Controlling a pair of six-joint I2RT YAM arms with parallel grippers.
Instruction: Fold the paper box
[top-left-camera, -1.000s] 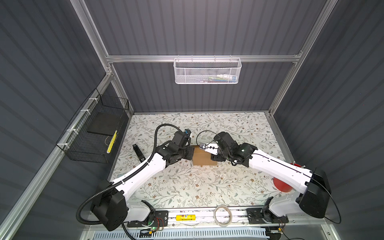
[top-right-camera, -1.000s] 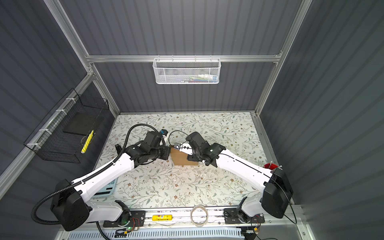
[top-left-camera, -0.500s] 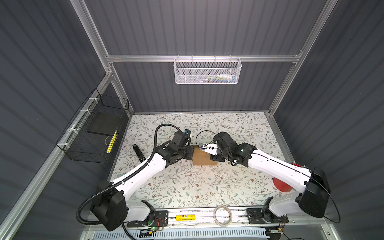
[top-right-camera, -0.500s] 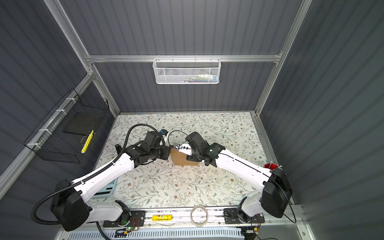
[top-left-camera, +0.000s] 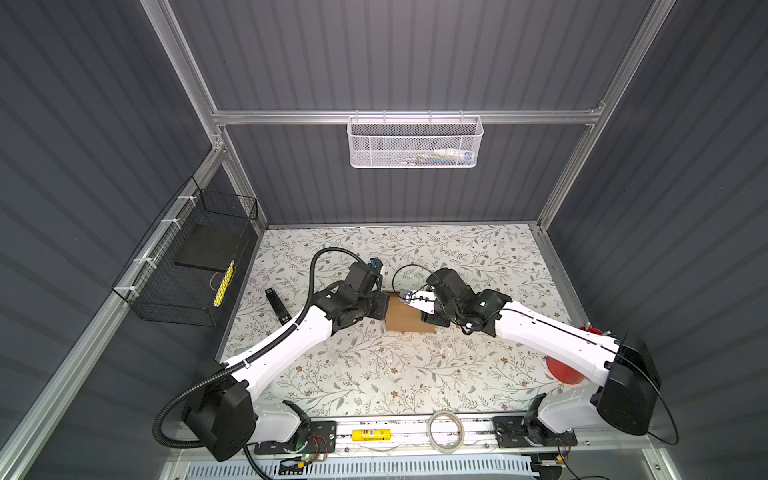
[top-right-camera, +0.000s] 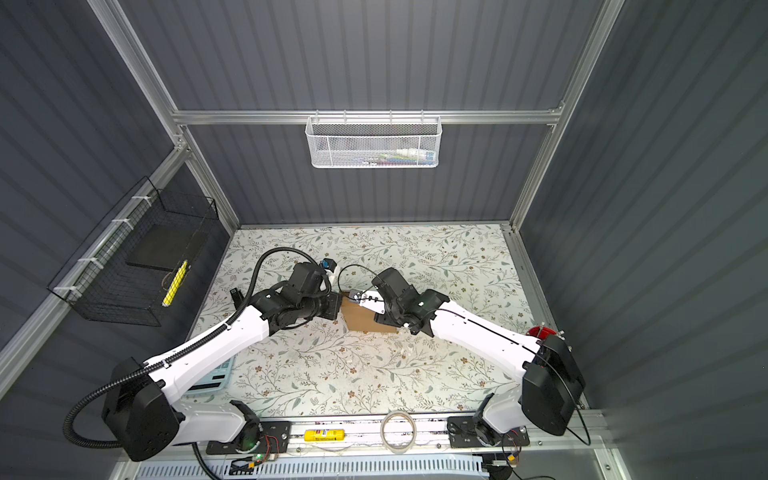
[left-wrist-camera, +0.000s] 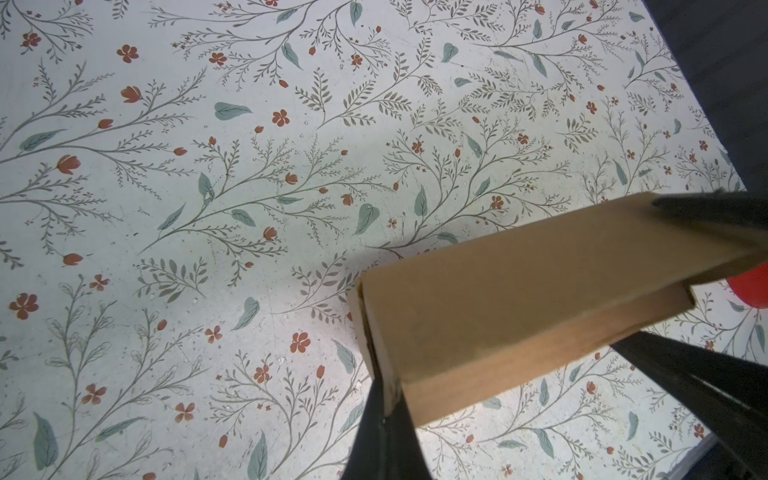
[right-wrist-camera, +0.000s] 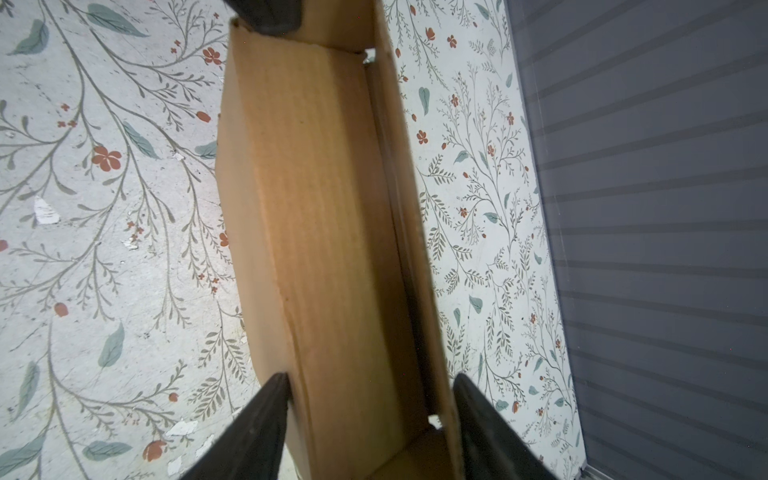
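The plain brown corrugated-cardboard paper box, mid-frame over the floral desk in both top views, looks light, stiff but crushable, best held by its walls: the left tool pinches one, the right tool is spread astride the opposite end.

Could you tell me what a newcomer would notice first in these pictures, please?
The paper box, plain brown cardboard, stands out mid-table against the floral tabletop. The left pincer is shut on one box wall, while the right pincer straddles the opposite end. A white mesh basket hangs on the back wall.
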